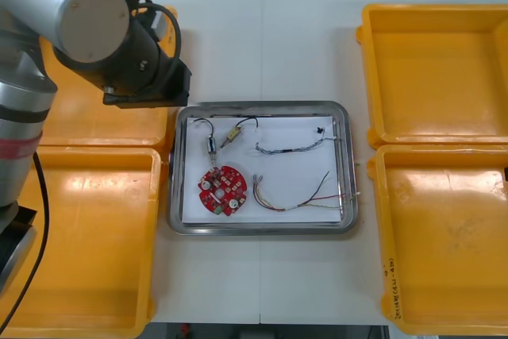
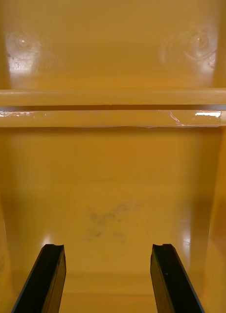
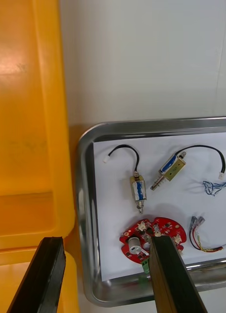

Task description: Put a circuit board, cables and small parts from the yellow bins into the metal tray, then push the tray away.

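Both my grippers hang empty, fingers apart, the left gripper (image 3: 107,244) over the metal tray's (image 1: 262,105) left rim and the right gripper (image 2: 107,249) over a yellow bin (image 2: 113,195), since the red circuit board (image 1: 223,190), cables (image 1: 294,147) and small metal parts (image 1: 211,146) already lie inside, apparently awaiting the push.

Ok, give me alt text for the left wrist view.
The open left tool hovers over the metal tray's edge, beside a yellow bin. On the tray's white inside lie a red circuit board, two small metal parts with black cables, and two other cables.
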`<state>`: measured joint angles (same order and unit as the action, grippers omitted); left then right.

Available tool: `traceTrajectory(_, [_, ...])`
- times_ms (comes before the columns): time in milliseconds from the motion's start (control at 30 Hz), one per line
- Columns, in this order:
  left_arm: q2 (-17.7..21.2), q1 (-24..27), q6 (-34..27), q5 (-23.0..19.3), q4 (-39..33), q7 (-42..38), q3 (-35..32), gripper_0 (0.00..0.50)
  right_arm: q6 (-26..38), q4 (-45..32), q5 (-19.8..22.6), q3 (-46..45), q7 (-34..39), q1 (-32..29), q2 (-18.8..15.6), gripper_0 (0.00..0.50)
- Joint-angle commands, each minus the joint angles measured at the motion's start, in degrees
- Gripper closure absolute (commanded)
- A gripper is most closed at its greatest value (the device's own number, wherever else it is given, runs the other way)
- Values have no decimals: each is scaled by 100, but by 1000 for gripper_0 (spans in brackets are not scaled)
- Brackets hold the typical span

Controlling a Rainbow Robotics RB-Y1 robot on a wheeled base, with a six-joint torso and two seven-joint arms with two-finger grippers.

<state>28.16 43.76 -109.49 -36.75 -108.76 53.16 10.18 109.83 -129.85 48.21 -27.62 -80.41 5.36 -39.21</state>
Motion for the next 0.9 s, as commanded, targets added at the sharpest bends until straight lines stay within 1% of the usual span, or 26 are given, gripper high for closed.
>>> traceTrajectory(33, [409,-201,-51,-157,-462,177,-359,0,17,-163,224,-112,78,-87,-280,0])
traceTrajectory(267, [822,-694,-51,-447,-892,221,-728,0,17,-163,655,20,219,-17,-526,0])
traceTrajectory(467, [1148,-1045,-51,-772,-1270,292,-1194,0,17,-163,1156,512,307,150,-930,0])
traceTrajectory(567, [1271,-1247,-51,-939,-1437,309,-1413,0,17,-163,1366,723,342,308,-1036,0])
traceTrajectory(700, [1482,-1599,-51,-1062,-1639,362,-1624,0,17,-172,1560,1057,377,677,-1097,0])
traceTrajectory(767, [1561,-1722,-51,-1133,-1674,371,-1703,0,17,-207,1577,1250,377,844,-1097,0])
traceTrajectory(900, [1745,-2065,-51,-1414,-1780,380,-1993,0,17,-409,1604,1707,368,1213,-1097,0])
